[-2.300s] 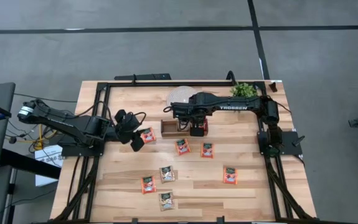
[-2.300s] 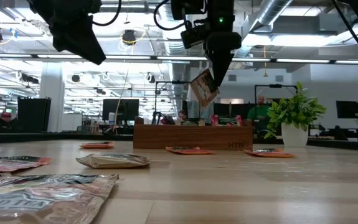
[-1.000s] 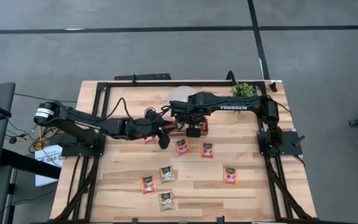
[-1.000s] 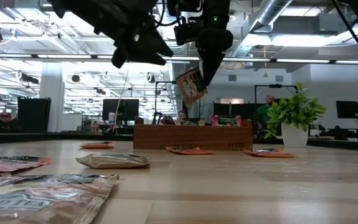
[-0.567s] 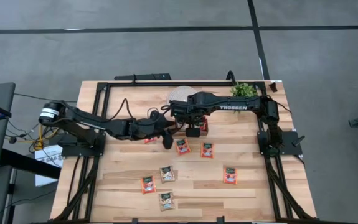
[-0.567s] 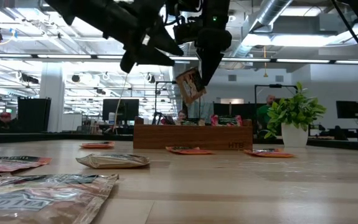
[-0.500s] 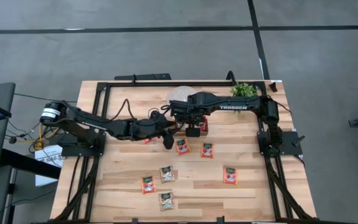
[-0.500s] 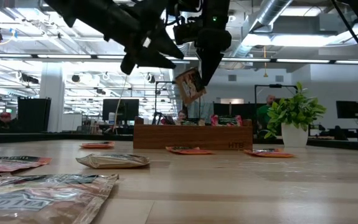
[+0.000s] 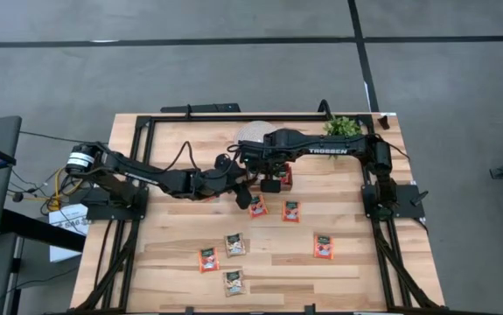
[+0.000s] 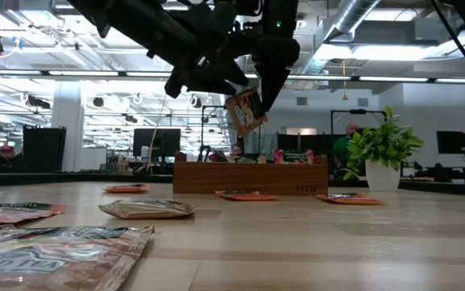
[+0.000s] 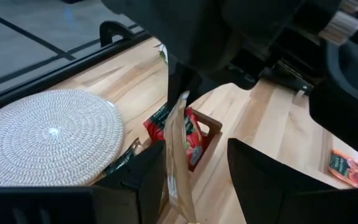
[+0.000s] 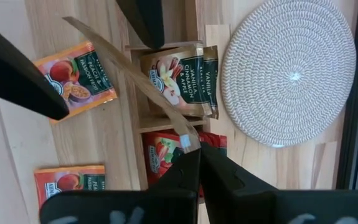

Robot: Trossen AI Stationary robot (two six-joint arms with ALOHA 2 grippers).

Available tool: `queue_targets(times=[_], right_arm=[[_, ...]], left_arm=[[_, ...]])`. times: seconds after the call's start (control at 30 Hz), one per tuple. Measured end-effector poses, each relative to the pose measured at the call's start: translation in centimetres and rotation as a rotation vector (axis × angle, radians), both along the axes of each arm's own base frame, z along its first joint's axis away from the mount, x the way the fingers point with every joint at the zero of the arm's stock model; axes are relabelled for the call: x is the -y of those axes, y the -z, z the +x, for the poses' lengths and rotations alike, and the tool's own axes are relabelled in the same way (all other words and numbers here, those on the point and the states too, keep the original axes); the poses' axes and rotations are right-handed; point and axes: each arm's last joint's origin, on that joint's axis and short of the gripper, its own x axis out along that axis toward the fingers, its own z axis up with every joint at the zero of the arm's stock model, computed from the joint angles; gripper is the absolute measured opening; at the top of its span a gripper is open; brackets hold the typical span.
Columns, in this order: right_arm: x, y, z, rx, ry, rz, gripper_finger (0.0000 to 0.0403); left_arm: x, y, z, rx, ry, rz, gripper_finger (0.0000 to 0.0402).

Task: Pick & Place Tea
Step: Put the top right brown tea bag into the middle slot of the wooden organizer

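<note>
Tan tea sachet [image 10: 245, 111] hangs tilted in the air, pinched at one corner by the right gripper [image 12: 194, 148], above the wooden tray [image 10: 251, 177]. At its 9 o'clock in the low view, the left gripper [image 11: 197, 180] waits with fingers partly open around its edge. Other sachets [image 9: 234, 244] lie flat on the table [image 9: 347, 276]; the tray is mostly hidden from above.

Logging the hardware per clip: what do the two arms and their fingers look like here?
Both arms are matte black and jointed. The right arm carries white TROSSEN lettering along its link. The left arm has loose black cables looping off it and a round silver-white cap at its base joint. The fingers are plain, flat, dark and tapered, with no markings visible.
</note>
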Motion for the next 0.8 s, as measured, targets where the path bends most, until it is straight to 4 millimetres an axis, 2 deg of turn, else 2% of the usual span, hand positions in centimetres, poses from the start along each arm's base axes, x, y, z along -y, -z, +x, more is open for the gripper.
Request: queue_targets(times=[0.47,0.8], right_arm=[[-0.1,0.0,0.1,0.012,0.001,0.029,0.0000],[-0.2,0.0,0.2,0.025,0.003,0.059,0.0000]], left_arm=[[-0.1,1.0,0.4,-0.031,-0.025,0.013,0.0163],[0.0,1.9,0.7,-0.039,-0.039,-0.003,0.0122]])
